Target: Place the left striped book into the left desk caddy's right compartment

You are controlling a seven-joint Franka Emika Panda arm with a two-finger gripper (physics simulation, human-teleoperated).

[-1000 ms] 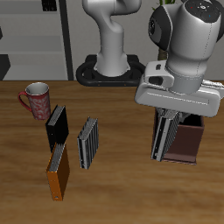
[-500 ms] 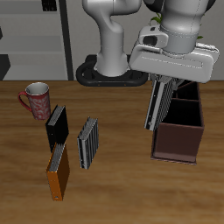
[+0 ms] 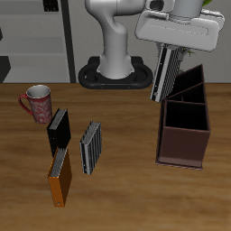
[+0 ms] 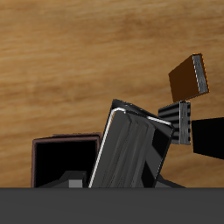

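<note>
Where the exterior view looks down: gripper point(image 3: 171, 50) clamped on the left striped book point(image 3: 163, 74), book hanging upright in the air above the back end of the left desk caddy point(image 3: 185, 132). Twin striped book point(image 3: 90, 147), black book point(image 3: 59, 130), orange book point(image 3: 60, 176) and mug point(image 3: 37, 103) on the table.

Wrist view: book point(image 4: 131, 148) close, pinched edgewise; caddy point(image 4: 65, 158) beneath.

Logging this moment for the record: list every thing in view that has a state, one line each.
gripper: shut on the left striped book, raised above the table
left striped book: held upright in the air, over the caddy
left desk caddy: standing on the table, visible compartments empty
other striped book: standing on the table
orange book: standing on the table
black book: standing on the table
mug: upright
</note>
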